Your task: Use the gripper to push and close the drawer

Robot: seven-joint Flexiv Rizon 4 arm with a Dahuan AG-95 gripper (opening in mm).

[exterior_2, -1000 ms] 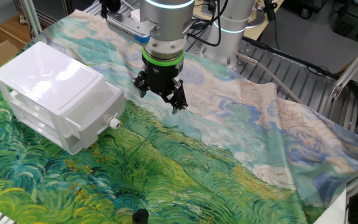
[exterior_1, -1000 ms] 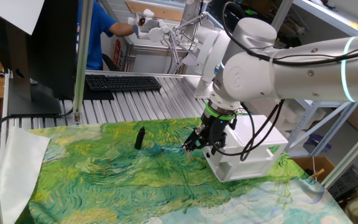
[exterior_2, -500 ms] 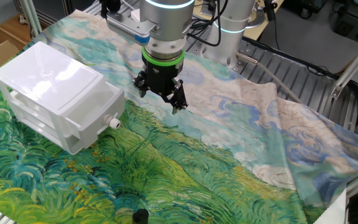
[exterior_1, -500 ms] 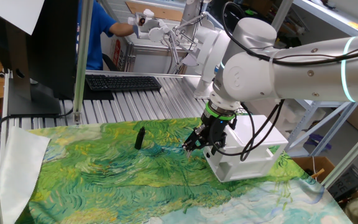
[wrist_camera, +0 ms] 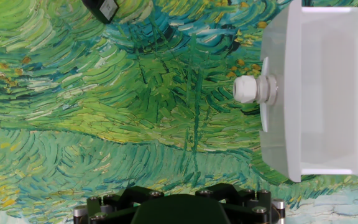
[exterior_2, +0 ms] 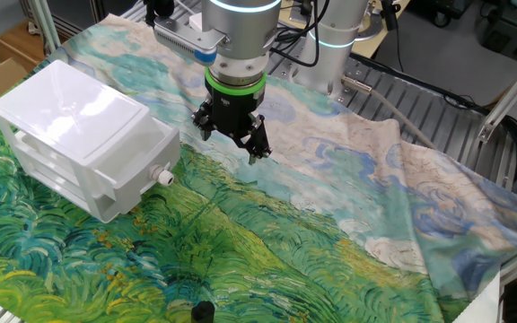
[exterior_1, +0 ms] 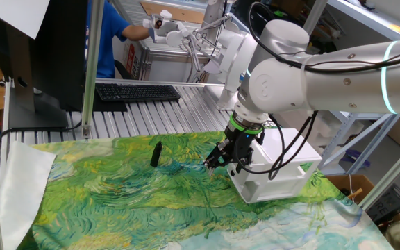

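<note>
- Over the painted green cloth [exterior_2: 267, 233] I hold my gripper [exterior_2: 232, 139] well above the fabric, beside the front corner of the white cabinet [exterior_2: 79, 117] and apart from it.
- My fingers are spread wide open; nothing shows between them.
- On the cabinet's front sits the drawer [wrist_camera: 291, 93], its face standing well out from the cabinet's front as far as I can see.
- From the hand view, the drawer's knob [wrist_camera: 247, 89] looks whitish and juts out toward the cloth, off to the right side.
- Farther off on the cloth stands a short black stick [exterior_1: 156, 154], well apart from me and from the cabinet.
- Behind the cloth, a black keyboard [exterior_1: 136, 92] lies on the ribbed metal table [exterior_1: 165, 114].
</note>
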